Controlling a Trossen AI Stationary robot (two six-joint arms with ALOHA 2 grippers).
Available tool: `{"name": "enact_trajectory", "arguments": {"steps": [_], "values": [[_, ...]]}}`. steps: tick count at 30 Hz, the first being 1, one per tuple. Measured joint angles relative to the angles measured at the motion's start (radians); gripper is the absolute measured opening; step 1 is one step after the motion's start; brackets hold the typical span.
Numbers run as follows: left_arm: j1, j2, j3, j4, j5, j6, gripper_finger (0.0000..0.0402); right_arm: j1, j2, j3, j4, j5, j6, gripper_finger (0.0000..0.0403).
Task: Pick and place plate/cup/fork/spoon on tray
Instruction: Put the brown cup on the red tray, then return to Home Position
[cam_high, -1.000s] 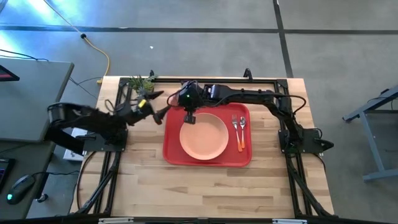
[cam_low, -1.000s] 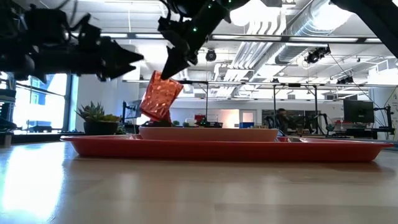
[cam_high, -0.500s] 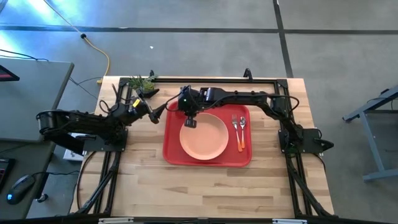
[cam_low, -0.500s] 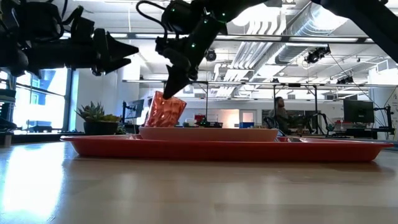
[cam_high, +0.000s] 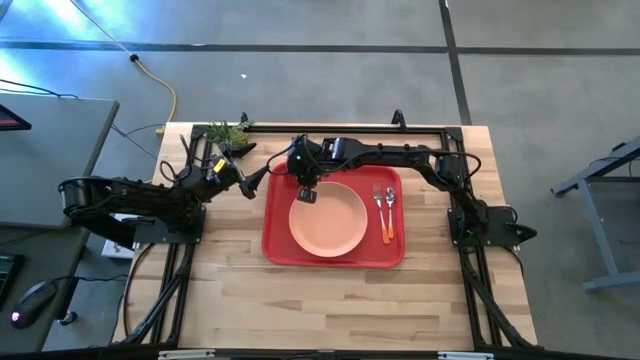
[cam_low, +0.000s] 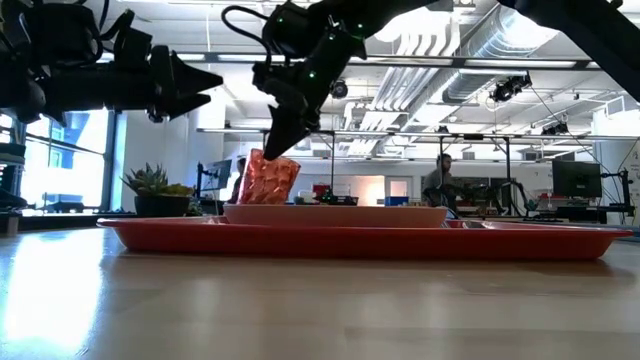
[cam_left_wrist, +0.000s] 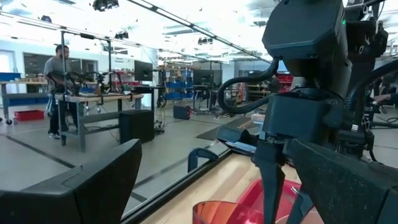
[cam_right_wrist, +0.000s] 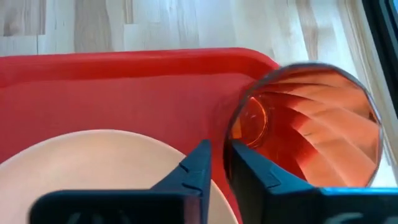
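The red tray (cam_high: 280, 245) lies mid-table with the peach-pink plate (cam_high: 327, 218) on it. The fork (cam_high: 378, 203) and spoon (cam_high: 389, 212) lie on the tray's right part. My right gripper (cam_high: 304, 182) is opening on the orange-red cup (cam_high: 307, 196) over the tray's far left corner, beside the plate's rim. The cup also shows in the low view (cam_low: 268, 180) and the right wrist view (cam_right_wrist: 311, 134). My left gripper (cam_high: 252, 180) is open and empty, above the table left of the tray. My right gripper is letting go of the cup's rim (cam_right_wrist: 235, 134), one finger (cam_right_wrist: 252, 168) inside the cup and one (cam_right_wrist: 196, 167) outside. The fingers come from above, pointing down. The cup is tilted below them; the plate hides whether its base touches the tray (cam_low: 180, 232).
A small green potted plant (cam_high: 228, 133) stands at the table's far left, behind my left gripper. Bare wood lies in front of the tray (cam_high: 330, 300). A person shows in the room beyond the table (cam_low: 437, 185).
My right gripper has gone down with the cup toward the tray's far left corner. The cup has come from well above the plate down to plate level, still tilted. My left arm has barely moved, its gripper still open.
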Motion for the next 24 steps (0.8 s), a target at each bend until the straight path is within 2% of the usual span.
{"name": "enact_trajectory", "arguments": {"steps": [9, 13, 17, 20, 24], "values": [[0.0, 0.0, 0.0, 0.0, 0.0, -0.024, 0.04, 0.0, 0.0, 0.0, 0.052, 0.042, 0.015, 0.0111], [0.0, -0.002, 0.0, 0.0, -0.007, -0.076, 0.04, 0.005, -0.011, 0.0, 0.072, 0.074, 0.091, 0.0113], [-0.002, -0.005, 0.0, 0.004, -0.008, -0.103, 0.0398, 0.039, -0.058, 0.0, 0.087, 0.111, 0.087, 0.0112], [-0.002, -0.018, 0.001, 0.006, 0.002, -0.11, 0.0382, 0.064, -0.123, -0.01, 0.074, 0.128, 0.072, 0.0111], [-0.002, -0.04, 0.001, 0.005, 0.083, -0.156, 0.0333, 0.087, -0.266, -0.113, 0.097, 0.177, 0.068, 0.0093]]}}
